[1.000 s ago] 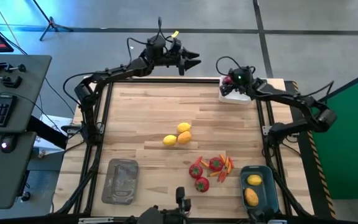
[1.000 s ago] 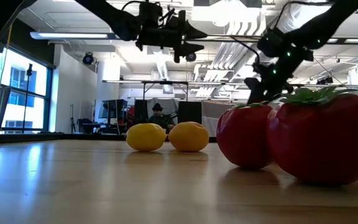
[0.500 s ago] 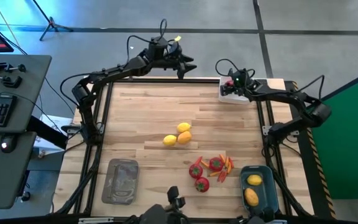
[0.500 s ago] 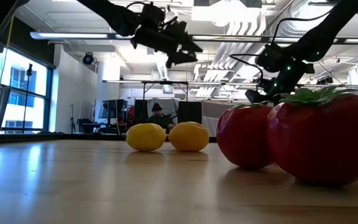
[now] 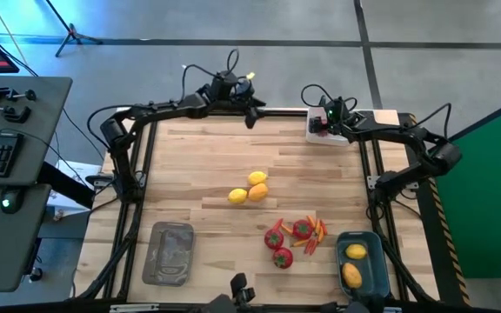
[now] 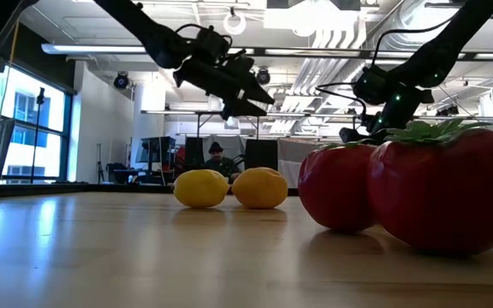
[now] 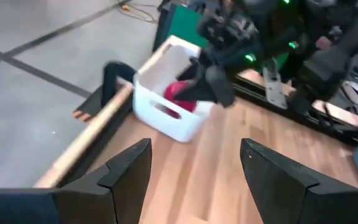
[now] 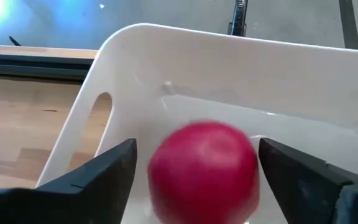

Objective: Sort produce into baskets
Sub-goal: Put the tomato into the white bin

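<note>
The right claw [image 5: 327, 121] hangs over the white rectangular plastic basket [image 5: 348, 137] at the wooden surface's [image 5: 207, 165] one o'clock corner. Both wrist views show inside: a round red fruit [image 8: 204, 171] lies between the spread fingers, untouched. The left claw [image 5: 249, 111], fingers apart and empty, hovers at twelve o'clock. Overhead, two yellow oval lemons [image 5: 249, 189] and one orange fruit sit central; red fruits and thin orange peppers [image 5: 296, 236] cluster toward five o'clock.
</note>
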